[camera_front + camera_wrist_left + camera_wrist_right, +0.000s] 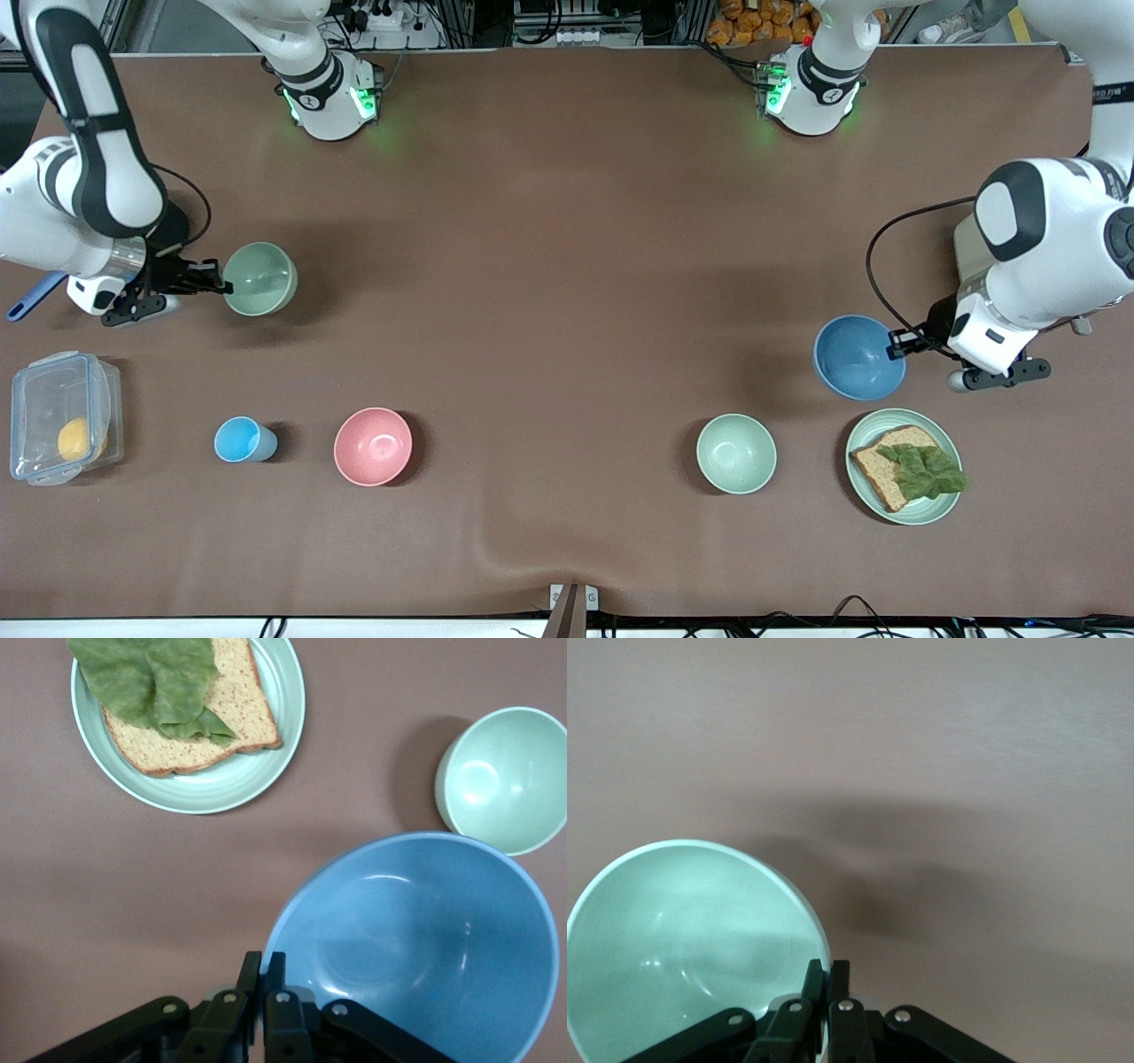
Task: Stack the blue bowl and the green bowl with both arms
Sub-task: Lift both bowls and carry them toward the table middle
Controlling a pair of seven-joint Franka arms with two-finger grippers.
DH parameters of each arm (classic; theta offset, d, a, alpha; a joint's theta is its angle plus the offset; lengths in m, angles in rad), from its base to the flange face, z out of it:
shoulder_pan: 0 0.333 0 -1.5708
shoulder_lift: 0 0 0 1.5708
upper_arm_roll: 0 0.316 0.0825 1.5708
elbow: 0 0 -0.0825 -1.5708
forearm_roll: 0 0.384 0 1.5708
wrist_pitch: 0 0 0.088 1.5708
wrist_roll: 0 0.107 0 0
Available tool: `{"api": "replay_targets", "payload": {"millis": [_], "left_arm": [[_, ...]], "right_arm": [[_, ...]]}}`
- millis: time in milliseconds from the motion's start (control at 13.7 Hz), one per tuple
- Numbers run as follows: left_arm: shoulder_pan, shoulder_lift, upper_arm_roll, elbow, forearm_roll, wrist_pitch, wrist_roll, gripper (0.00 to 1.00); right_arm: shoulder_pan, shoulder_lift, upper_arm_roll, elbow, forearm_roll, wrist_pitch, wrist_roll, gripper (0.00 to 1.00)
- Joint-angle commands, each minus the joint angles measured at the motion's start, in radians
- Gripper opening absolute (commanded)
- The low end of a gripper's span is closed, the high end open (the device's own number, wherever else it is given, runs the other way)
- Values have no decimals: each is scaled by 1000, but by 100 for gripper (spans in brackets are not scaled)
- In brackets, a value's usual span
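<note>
Brown worktop [567,266], creased at near edge. Left end effector [897,344] pinching blue bowl [858,356] above plate [904,505]; right end effector [223,285] pinching green bowl [261,278]. Second green bowl [735,453], pink bowl [372,446] nearby.

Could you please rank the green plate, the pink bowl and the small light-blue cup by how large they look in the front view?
1. Green plate, widest.
2. Pink bowl.
3. Light-blue cup, smallest.
All three sit about equally near the camera, so the order is dependable.

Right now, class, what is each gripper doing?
Left gripper: shut on the blue bowl.
Right gripper: shut on the green bowl.
</note>
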Motion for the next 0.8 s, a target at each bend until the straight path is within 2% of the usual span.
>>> {"api": "replay_targets", "payload": {"millis": [0, 220, 439, 732], "left_arm": [[10, -54, -16, -28, -25, -36, -14, 0], [6, -63, -48, -32, -26, -47, -55, 0], [6, -81, -133, -55, -26, -61, -144, 0], [6, -118, -275, -93, -26, -62, -290, 0]], "right_arm": [[74, -86, -1, -11, 24, -53, 142, 0], [160, -126, 0, 6, 24, -104, 317, 0], [238, -143, 0, 28, 35, -129, 466, 0], [396, -158, 0, 46, 50, -116, 699, 0]]}}
